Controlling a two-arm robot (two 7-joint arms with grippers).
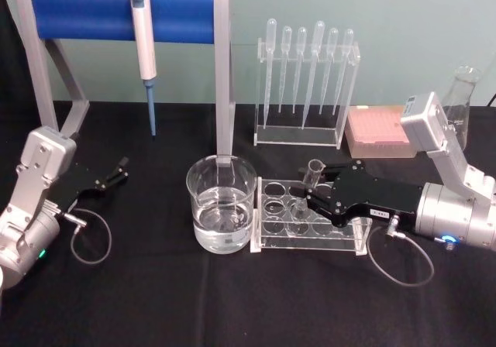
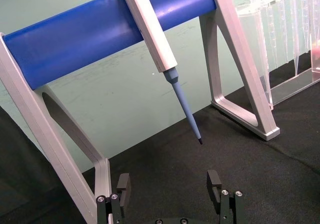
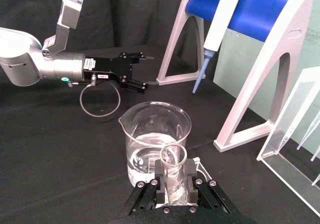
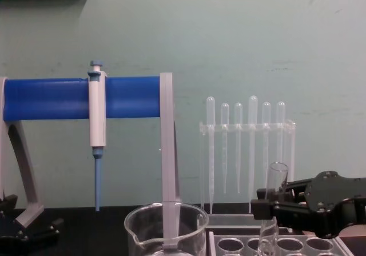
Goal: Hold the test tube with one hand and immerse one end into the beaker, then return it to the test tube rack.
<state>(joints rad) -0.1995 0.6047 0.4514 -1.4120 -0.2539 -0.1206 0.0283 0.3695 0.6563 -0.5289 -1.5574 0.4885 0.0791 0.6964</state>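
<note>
Test tube (image 1: 313,175), upright at the rack (image 1: 267,242) just right of the beaker (image 1: 221,204), pinched below its rim by right gripper (image 1: 308,194). Glass, judged light, slippery, fragile: hold upper wall, gently. Left gripper (image 1: 116,170) parked left, fingers spread.

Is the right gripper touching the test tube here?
Touching. In the right wrist view the right gripper has a finger pressed against each side of the test tube.

The right gripper (image 1: 308,190) is reached forward on a nearly level right arm (image 1: 457,211), and its fingers are clamped on the test tube (image 1: 314,169), which is held upright between them. The left gripper (image 1: 118,170) is parked low, with its fingers spread apart.
</note>
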